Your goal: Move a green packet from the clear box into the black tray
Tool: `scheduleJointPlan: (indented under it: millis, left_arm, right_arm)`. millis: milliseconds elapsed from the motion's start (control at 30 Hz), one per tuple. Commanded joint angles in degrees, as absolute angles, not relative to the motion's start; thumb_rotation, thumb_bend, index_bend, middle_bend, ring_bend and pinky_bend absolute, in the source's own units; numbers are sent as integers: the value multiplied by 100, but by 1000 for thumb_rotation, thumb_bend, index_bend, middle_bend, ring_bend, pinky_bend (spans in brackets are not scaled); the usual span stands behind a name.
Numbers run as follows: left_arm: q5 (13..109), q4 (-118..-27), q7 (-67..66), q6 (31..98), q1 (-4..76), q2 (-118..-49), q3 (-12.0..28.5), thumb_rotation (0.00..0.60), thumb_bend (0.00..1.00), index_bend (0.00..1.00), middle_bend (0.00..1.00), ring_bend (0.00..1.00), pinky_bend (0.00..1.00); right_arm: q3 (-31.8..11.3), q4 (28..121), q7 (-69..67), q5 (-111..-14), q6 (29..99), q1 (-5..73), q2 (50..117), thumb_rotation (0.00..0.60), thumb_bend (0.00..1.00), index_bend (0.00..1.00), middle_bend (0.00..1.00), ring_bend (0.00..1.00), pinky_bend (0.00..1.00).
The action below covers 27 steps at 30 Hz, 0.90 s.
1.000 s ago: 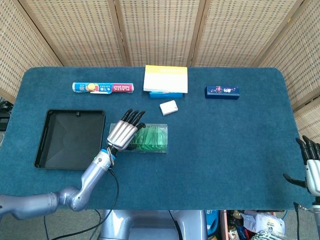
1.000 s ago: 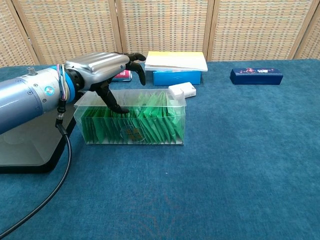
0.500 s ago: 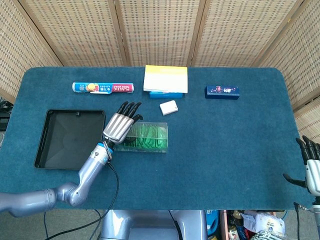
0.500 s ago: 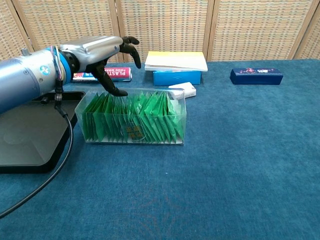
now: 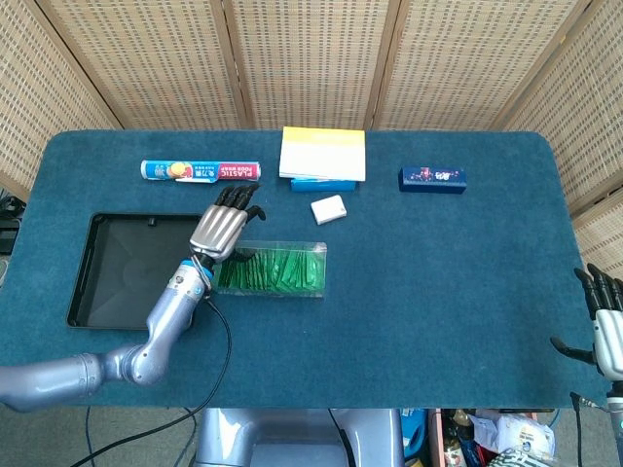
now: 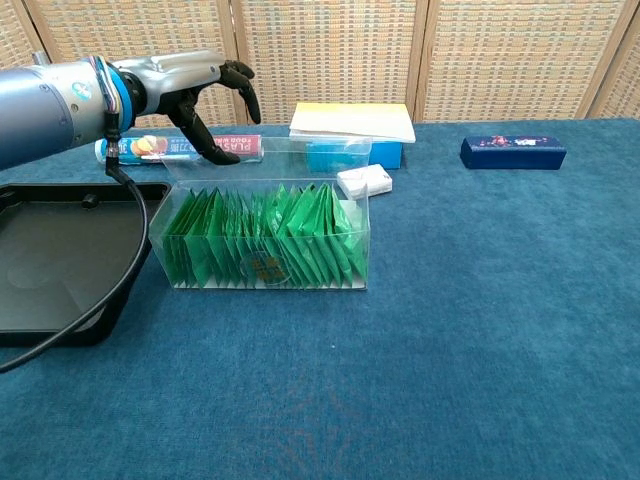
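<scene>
The clear box [image 5: 292, 246] [image 6: 355, 225] stands mid-table, packed with a row of upright green packets [image 5: 277, 273] [image 6: 262, 240]. The black tray [image 5: 127, 272] [image 6: 50, 260] lies empty just to its left. My left hand [image 5: 222, 226] [image 6: 185, 82] hovers above the box's left end, fingers spread and bent downward, with no packet in them. My right hand [image 5: 605, 326] hangs open off the table's near right corner, seen only in the head view.
A plastic wrap roll [image 5: 201, 170] [image 6: 185, 147] lies behind the tray. A yellow-and-white stack on a blue box [image 5: 323, 154] [image 6: 352, 128], a small white box [image 5: 329, 209] [image 6: 365, 181] and a navy box [image 5: 431, 179] [image 6: 513, 152] sit behind the clear box.
My left hand has lifted out of the clear box and drawn back toward the left, coming up with nothing. The packets stay in the box. The right hand has not moved.
</scene>
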State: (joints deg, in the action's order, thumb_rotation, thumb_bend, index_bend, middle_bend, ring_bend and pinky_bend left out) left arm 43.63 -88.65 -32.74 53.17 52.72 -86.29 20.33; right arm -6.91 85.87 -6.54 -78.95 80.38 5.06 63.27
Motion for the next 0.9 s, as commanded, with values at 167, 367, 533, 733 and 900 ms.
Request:
scheduleJointPlan:
  millis: [167,367,533,733,900]
  left_arm:
    - [3631,-8682,-3340,5149,5598,-8416,2185,600,285,336,0,0,0]
    - [3312,-8557,-3136,5033,5687,-8348,2263,600,285,350,0,0,0]
    - [3050,-8251,-2994,4827,5766,-8380,2171,600,297,350,0,0,0]
    - [2922,-8009,-2769,4613,5798,-8398,2074,600,308,351,0,0,0]
    - [2874,-7852,-2599,4486,5812,-8418,2012,600,327,355,0,0,0]
  right_arm:
    - [-692,8560,-638,-7865,7996,523,6350,600,0,0,0,0,0]
    - [-696,8529,-607,-7832,7955,540,6374,600,0,0,0,0,0]
    - [-690,8494,-550,-7799,7900,562,6411,600,0,0,0,0,0]
    - [-689,8473,-513,-7785,7890,569,6442,600,0,0,0,0,0]
    - [-685,8464,-484,-7785,7878,579,6460,600,0,0,0,0,0]
